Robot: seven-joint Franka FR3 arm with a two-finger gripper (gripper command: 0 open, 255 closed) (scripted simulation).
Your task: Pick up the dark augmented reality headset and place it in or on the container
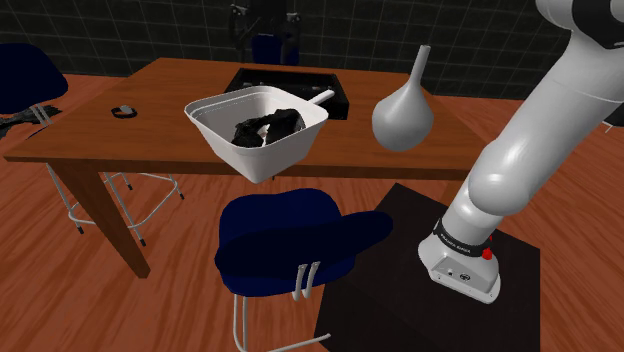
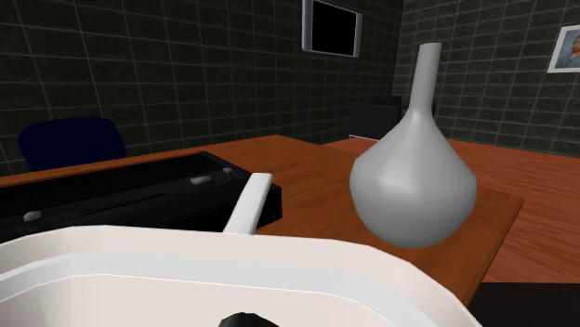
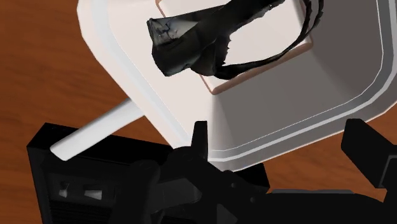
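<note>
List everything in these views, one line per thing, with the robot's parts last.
Table: one, brown wood, centre of the shoulder view.
Container: one, white with a handle, on the table's near edge.
Headset: one, dark, lying inside the container.
Tray: one, black, on the table behind the container.
Vase: one, grey, on the table towards the arm.
Small object: one, dark, on the table; too small to identify.
Chairs: three, dark blue, around the table.
Screen: one, black, on the wall.
Picture: one, framed, on the wall.
Stand: one, black, on the floor.
Arm: one, white.
Pincer: one, black, open above the container.
</note>
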